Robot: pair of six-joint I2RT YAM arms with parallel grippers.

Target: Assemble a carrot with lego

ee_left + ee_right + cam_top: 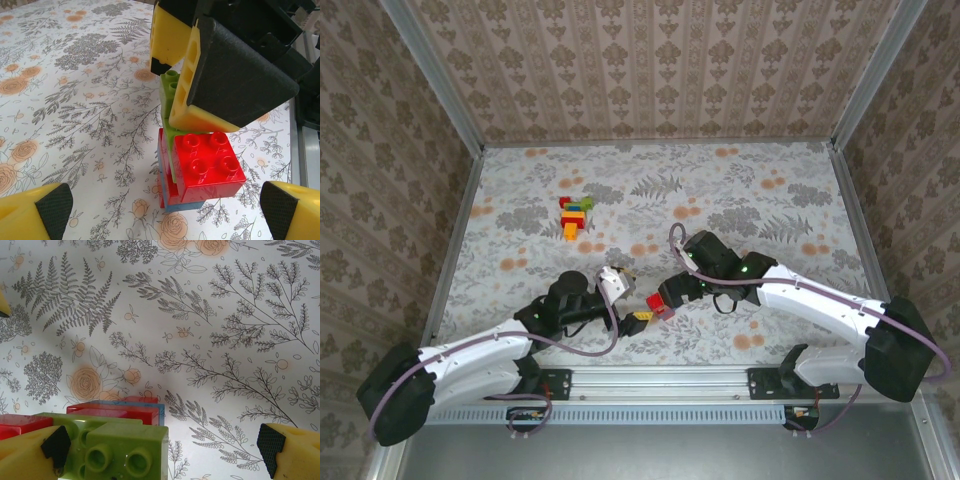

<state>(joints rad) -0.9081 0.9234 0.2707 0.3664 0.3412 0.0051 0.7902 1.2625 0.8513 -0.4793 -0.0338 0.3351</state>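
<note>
Converging low by the surface's [770, 200] near edge, two arms [480, 350] flank one red-green-blue plastic brick stack [205, 165], left pincer [162, 212] and right pincer [160, 447] gaping wide, clamping nothing.

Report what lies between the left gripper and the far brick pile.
Bare tablecloth, in the top view, from the left gripper to the brick pile.

Damask-papered walls [650, 60], floral tabletop [750, 190]

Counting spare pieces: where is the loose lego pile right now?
In the top view, the lego pile lies on the table's far left half, beyond the left gripper.
</note>
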